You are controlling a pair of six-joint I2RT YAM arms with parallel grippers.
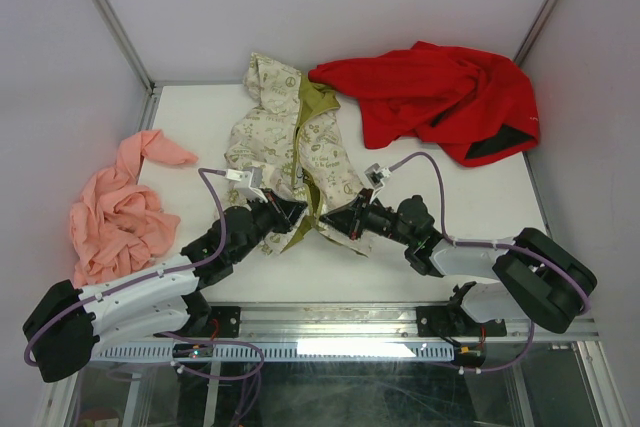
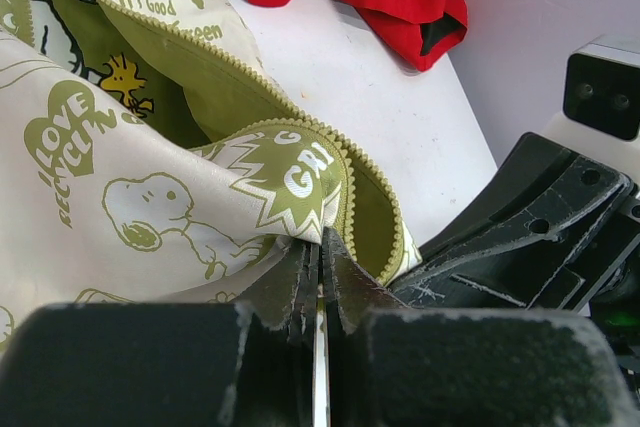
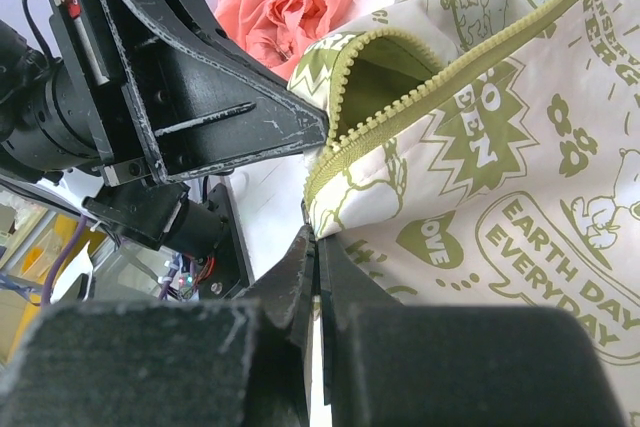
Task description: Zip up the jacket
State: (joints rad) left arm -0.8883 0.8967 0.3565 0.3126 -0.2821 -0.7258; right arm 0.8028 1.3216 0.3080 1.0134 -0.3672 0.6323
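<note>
Jacket (image 1: 290, 137) corners are pinched tight by 2 grippers: left gripper (image 2: 318, 247) clamps 1 front flap's bottom edge, right gripper (image 3: 312, 245) clamps the other, tips almost meeting. Zipper teeth (image 3: 480, 50) hang unjoined, green lining (image 3: 385, 67) showing. Rest of it sprawls across the table (image 1: 480, 207), red garment (image 1: 430, 97) beyond to the right, pink garment (image 1: 115, 212) far left.

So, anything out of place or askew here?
Nothing damaged or spilled. The jacket lies rumpled and unzipped, its front edges splayed apart, with the left gripper and right gripper each pinching a bottom corner. The red garment and pink garment sit crumpled alongside.
</note>
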